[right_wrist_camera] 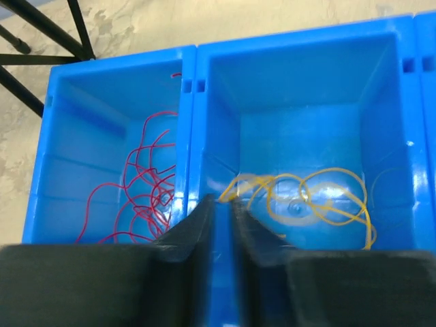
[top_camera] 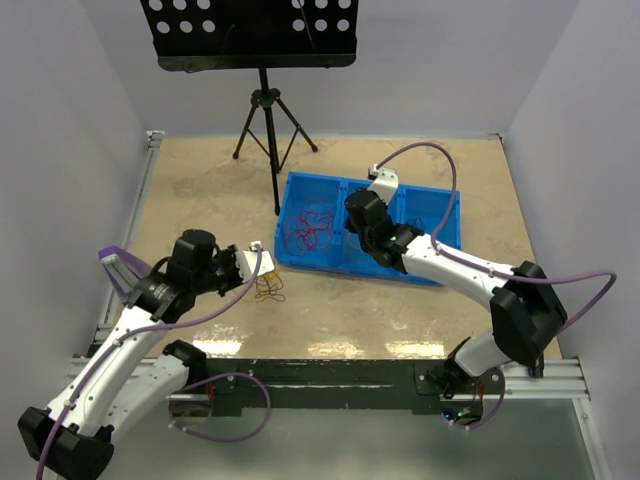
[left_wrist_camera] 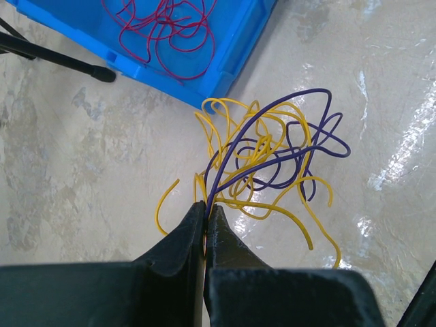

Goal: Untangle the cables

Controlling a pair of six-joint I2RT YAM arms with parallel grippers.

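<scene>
A small tangle of thin yellow and purple wires [left_wrist_camera: 266, 153] hangs from my left gripper above the table just in front of the blue bin [left_wrist_camera: 238, 48]; it also shows in the top view [top_camera: 268, 288]. My left gripper [left_wrist_camera: 206, 204] is shut on a purple wire [left_wrist_camera: 212, 184] at the tangle's near edge. My right gripper [right_wrist_camera: 223, 199] hovers over the bin's divider wall [right_wrist_camera: 194, 122], jaws slightly apart and empty. Loose red wires [right_wrist_camera: 146, 191] lie in the left compartment, and a yellow wire [right_wrist_camera: 320, 197] lies in the middle one, its end close to my right fingertips.
The blue bin [top_camera: 285, 235] with three compartments stands at mid-table right. A black music stand [top_camera: 250, 35] on a tripod [top_camera: 265, 110] stands behind it, one tripod leg [left_wrist_camera: 54, 58] close to the bin's left end. White walls enclose the table.
</scene>
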